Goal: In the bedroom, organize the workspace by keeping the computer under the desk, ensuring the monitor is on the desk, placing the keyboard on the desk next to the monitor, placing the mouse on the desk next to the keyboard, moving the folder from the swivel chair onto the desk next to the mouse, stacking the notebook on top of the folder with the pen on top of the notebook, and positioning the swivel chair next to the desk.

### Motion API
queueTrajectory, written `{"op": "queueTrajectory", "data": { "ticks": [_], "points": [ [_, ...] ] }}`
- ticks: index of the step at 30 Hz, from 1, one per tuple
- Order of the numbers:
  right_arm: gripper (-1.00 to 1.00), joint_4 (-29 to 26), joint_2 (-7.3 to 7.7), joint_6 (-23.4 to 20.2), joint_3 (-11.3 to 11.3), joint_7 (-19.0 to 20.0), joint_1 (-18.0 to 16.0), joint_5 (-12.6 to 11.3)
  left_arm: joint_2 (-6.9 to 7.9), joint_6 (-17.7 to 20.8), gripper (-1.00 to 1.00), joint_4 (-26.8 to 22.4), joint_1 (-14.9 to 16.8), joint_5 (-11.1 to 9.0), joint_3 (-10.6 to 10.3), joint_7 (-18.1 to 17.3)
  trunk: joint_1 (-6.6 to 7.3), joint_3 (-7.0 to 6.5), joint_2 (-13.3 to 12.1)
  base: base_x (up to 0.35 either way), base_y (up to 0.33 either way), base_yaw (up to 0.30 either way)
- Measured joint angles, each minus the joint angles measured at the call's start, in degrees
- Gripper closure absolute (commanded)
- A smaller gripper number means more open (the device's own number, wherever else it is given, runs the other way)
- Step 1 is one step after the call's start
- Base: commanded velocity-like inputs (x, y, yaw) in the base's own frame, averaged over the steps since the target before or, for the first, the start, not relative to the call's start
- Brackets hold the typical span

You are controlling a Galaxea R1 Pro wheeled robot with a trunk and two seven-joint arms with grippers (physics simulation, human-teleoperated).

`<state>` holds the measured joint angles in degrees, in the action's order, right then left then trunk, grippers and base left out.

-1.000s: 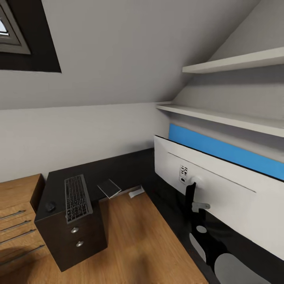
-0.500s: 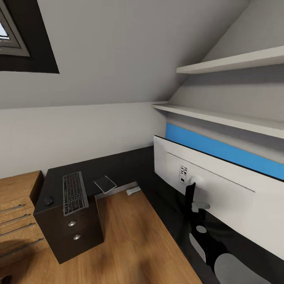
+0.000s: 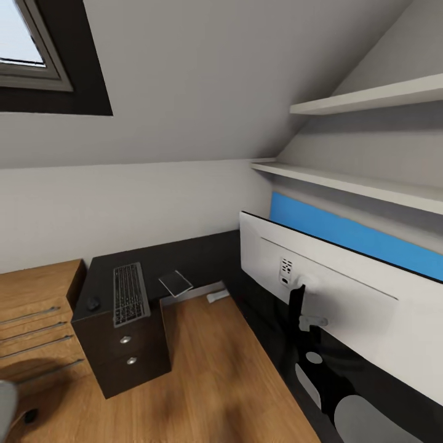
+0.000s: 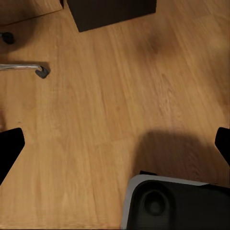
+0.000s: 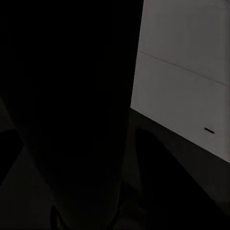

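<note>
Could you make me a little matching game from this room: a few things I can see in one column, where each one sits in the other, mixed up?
Things:
1. keyboard
2. mouse
3. monitor
4. window

Places:
A. top left, in the sloping ceiling
B. close on the right, its white back facing the camera
C. on the dark desk, above the drawers
D. on the desk, just left of the keyboard

Pairs: 1-C, 2-D, 3-B, 4-A

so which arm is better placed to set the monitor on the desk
Right, probably: its wrist camera is close against the monitor; the left jaws hang open over wooden floor.
</note>
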<state>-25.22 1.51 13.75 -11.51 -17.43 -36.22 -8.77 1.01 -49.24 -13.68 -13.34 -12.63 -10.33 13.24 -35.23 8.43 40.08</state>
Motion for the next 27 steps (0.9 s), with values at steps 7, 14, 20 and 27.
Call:
{"op": "queueTrajectory", "data": {
  "ticks": [7, 14, 20, 27],
  "points": [
    [1.00, 0.0, 0.00, 0.0, 0.0, 0.0, 0.0, 0.0, 0.00, 1.0, -1.00, 0.0, 0.0, 0.0, 0.0, -0.1, -0.01, 0.00, 0.0, -0.233, -0.227, 0.176],
    [1.00, 0.0, 0.00, 0.0, 0.0, 0.0, 0.0, 0.0, 0.06, 1.0, -1.00, 0.0, 0.0, 0.0, 0.0, -0.1, -0.01, 0.00, 0.0, -0.285, -0.173, 0.174],
    [1.00, 0.0, -0.01, 0.0, 0.0, 0.0, 0.0, 0.0, 0.08, 1.1, -1.00, 0.0, 0.0, 0.0, 0.0, 0.0, -0.01, 0.00, 0.0, -0.299, -0.161, 0.171],
    [1.00, 0.0, 0.01, 0.0, -0.1, 0.0, 0.0, -0.1, 0.09, 1.1, -1.00, 0.0, 0.0, 0.0, 0.2, -0.1, -0.01, 0.00, 0.0, -0.299, -0.186, 0.169]
  ]
}}
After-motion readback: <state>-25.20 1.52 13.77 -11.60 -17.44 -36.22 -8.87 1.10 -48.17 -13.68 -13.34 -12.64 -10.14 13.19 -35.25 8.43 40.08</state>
